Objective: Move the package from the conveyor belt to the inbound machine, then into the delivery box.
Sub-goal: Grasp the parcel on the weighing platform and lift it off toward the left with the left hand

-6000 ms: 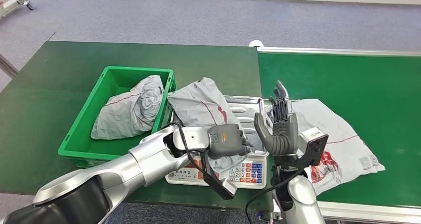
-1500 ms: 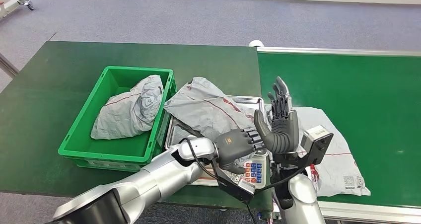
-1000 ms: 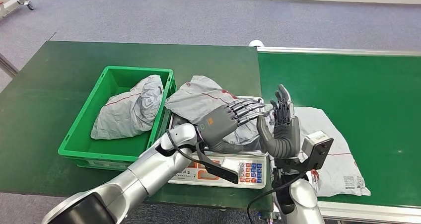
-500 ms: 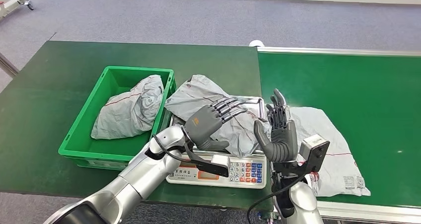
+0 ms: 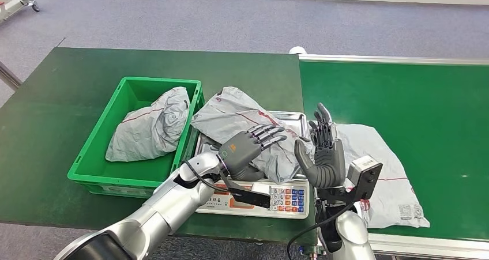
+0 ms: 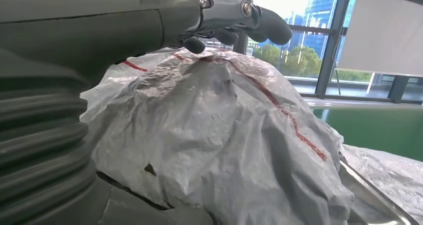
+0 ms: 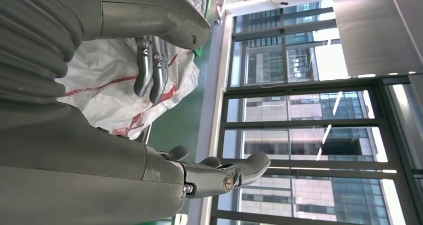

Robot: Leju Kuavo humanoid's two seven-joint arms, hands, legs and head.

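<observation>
A crumpled grey package [image 5: 242,119] with red lines lies on the steel tray [image 5: 291,119] of the inbound machine, a scale with a keypad [image 5: 282,198]. My left hand [image 5: 247,150] hovers at the package's near side, with its fingers stretched over the package and its thumb low against the near edge. In the left wrist view the fingers [image 6: 234,13] reach over the top of the package [image 6: 224,135] without closing on it. My right hand [image 5: 322,156] stands upright and open just right of the scale, holding nothing. In the right wrist view its fingers [image 7: 149,70] are straight.
The green delivery box [image 5: 98,139] sits left of the scale with one grey package [image 5: 153,124] inside. Another flat package [image 5: 386,168] lies on the green conveyor belt [image 5: 403,93] to the right, behind my right hand. A dark green table [image 5: 57,98] carries the box and the scale.
My left hand rose from the package on the scale, opened over the package, then drew back slightly toward its near side. The right hand sank a little and stays open.
</observation>
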